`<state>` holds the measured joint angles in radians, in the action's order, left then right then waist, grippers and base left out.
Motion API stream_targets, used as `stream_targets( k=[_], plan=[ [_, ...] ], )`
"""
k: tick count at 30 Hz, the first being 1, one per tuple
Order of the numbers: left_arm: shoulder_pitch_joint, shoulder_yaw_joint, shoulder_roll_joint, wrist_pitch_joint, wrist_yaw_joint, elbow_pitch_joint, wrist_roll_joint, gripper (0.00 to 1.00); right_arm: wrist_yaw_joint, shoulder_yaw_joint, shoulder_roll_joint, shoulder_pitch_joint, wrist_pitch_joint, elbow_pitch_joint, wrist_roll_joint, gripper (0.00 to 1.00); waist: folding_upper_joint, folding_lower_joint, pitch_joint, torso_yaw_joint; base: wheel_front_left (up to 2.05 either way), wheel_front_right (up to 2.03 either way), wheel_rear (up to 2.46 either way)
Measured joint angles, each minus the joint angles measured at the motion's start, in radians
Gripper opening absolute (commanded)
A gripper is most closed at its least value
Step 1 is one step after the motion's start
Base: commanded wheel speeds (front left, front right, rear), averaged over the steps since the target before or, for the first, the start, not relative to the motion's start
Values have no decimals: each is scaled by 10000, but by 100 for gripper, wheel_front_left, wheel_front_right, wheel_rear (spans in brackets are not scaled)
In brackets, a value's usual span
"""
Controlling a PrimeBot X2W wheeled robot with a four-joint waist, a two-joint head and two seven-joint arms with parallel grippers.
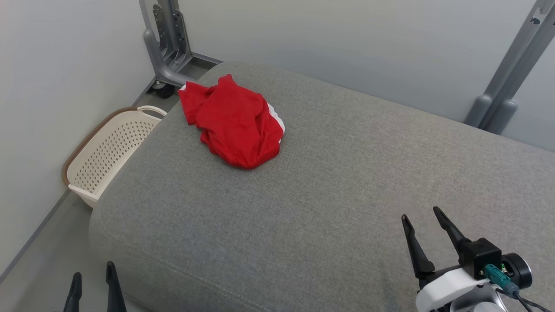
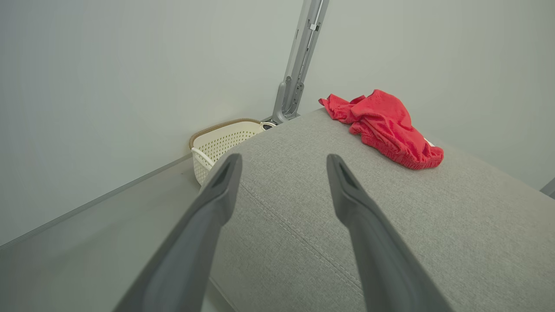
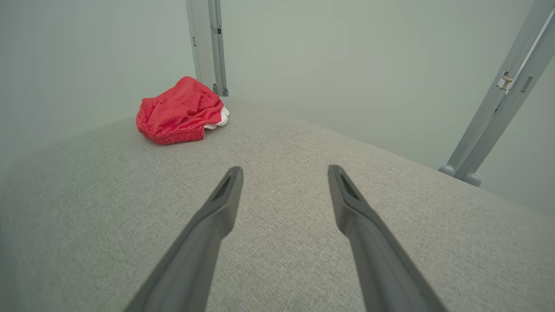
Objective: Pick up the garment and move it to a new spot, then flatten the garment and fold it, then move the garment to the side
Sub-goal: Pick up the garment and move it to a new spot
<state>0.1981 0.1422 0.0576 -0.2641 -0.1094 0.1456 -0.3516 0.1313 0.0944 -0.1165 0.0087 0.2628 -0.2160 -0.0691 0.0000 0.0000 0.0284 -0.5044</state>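
Pickup not yet begun: the red garment (image 1: 232,123) lies crumpled upper left of centre on the grey cushion (image 1: 325,195) (near its far edge). Left pincer (image 1: 93,271) and right pincer (image 1: 419,213), both released and empty, must reach up-frame to it.

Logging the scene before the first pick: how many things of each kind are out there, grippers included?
Red garment: 1
Cream basket: 1
Grey cushion: 1
Grey metal stands: 2
Grippers: 2, left gripper and right gripper, both open
Total: 7
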Motion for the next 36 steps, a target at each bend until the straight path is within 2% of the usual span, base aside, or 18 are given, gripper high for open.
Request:
stream_targets(
  k=[6,10,13,17,21,25,31,36],
  plan=[
    [-335,-558,-27,109,-77,531,-77,100,0,-512,88,318,0,148,-25,100,0,0,114,114,0,0,0],
    [-1376,-968,-42,830,-138,894,-529,100,-2,-957,125,743,-2,435,77,100,0,0,82,147,0,0,0],
    [-2533,-986,-44,1317,-127,1221,-1281,100,0,-1116,-19,668,0,754,132,100,0,0,-123,157,0,0,0],
    [-4284,-1126,-61,2079,307,2245,-2366,100,0,-1223,-397,465,0,1035,136,100,0,0,-559,256,0,0,0],
    [-6032,-1570,-56,2679,546,3578,-3103,100,0,-1139,-934,75,0,1246,100,100,0,0,-1158,466,0,0,0],
    [-7436,-1787,-65,3091,681,5112,-3689,100,2,-1047,-1312,-408,0,1430,0,100,0,0,-1866,855,0,0,0],
    [-8814,-1534,-86,3522,727,7133,-4984,100,2,-1041,-1465,-602,0,1519,-167,100,0,1,-2782,1792,0,0,0],
    [-9330,-1599,35,3419,848,8512,-4893,100,2,-1097,-1476,-608,0,1526,-186,100,0,2,-3283,2578,0,0,0]
  ],
)
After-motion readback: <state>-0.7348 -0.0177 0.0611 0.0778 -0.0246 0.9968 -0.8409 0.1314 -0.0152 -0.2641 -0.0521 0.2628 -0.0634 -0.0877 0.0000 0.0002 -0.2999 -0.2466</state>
